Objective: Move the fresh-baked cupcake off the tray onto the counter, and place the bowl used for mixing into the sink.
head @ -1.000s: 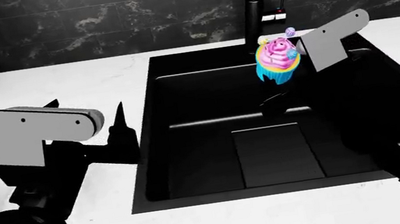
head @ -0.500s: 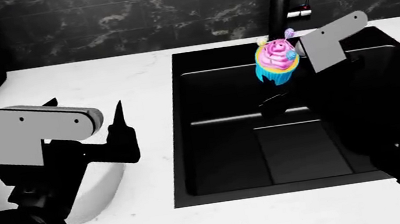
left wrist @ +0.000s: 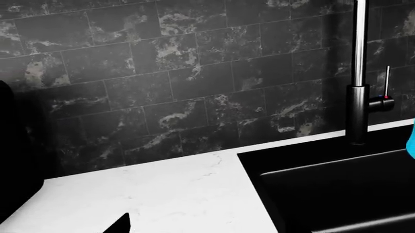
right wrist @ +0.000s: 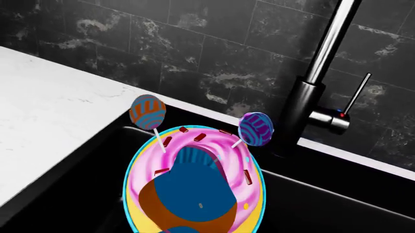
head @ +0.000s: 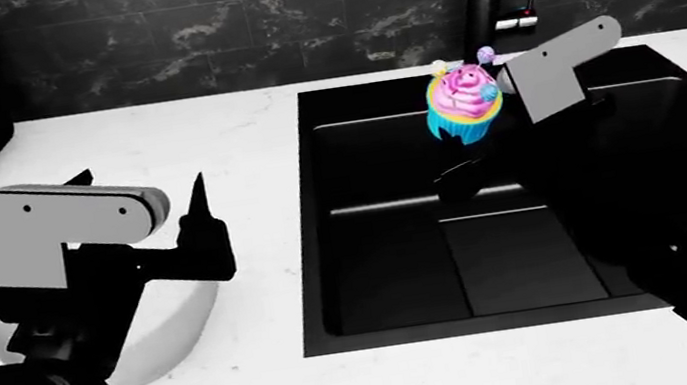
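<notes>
My right hand (head: 479, 148) was clamped on the cupcake (head: 464, 107), which hung in the air over the far part of the sink (head: 396, 276), near the faucet (head: 488, 0); in the right wrist view its pink frosting and ball toppers filled the lower frame. So I judged the cupcake was off the tray, which was out of sight, but not yet on the surface (head: 202, 142), still to be carried leftward and set down. My left hand (head: 145, 215) stood apart and empty above the bowl (head: 174, 327), which sat on the surface beside the sink. The bowl half had not been started.
</notes>
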Available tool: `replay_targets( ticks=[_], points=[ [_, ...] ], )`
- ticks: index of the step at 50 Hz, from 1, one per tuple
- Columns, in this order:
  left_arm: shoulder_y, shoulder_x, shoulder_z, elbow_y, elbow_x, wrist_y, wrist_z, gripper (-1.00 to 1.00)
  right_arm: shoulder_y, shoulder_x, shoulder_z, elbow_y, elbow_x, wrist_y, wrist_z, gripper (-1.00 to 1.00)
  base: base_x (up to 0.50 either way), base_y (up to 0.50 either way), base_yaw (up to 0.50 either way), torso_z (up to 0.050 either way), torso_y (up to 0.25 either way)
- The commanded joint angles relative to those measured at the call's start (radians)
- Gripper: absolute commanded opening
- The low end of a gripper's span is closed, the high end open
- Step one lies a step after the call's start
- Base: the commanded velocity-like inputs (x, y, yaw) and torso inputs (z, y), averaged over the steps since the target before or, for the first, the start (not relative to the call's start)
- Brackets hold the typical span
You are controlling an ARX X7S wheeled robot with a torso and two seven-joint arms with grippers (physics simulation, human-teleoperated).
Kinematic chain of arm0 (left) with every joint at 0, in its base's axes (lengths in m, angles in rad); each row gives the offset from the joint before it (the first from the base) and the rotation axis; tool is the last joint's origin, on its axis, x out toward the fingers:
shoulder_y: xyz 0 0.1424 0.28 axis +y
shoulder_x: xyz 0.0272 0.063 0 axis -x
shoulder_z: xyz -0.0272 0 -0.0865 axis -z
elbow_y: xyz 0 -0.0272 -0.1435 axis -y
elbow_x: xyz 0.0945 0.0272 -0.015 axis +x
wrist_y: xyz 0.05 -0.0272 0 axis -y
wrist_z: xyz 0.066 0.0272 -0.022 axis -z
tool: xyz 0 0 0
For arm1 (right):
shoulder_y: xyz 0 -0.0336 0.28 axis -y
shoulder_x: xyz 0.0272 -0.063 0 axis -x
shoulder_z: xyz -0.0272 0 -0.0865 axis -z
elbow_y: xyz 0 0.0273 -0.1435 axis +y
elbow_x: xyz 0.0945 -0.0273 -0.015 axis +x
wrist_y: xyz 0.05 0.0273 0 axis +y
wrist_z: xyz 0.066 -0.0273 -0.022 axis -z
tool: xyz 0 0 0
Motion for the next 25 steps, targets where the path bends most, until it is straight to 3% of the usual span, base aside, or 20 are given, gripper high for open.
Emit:
replay_targets(
  ticks=[1,15,25],
  points=[
    [0.012,-0.007,0.003,-0.002,0.003,0.016,-0.001,1.00,0.004,0.002,-0.021,-0.012,-0.046,-0.023,-0.028,-1.00,0.00,0.24,0.00,0.000,0.000],
    [0.009,-0.013,0.005,0.000,0.001,0.022,-0.010,1.00,0.000,0.000,-0.015,-0.010,-0.042,-0.030,-0.025,-1.00,-0.03,0.49,0.00,0.000,0.000],
    [0.010,-0.013,0.021,-0.014,0.016,0.042,-0.004,1.00,0.037,-0.044,-0.005,0.043,-0.011,-0.039,-0.063,-1.00,0.00,0.04,0.00,0.000,0.001]
  ],
)
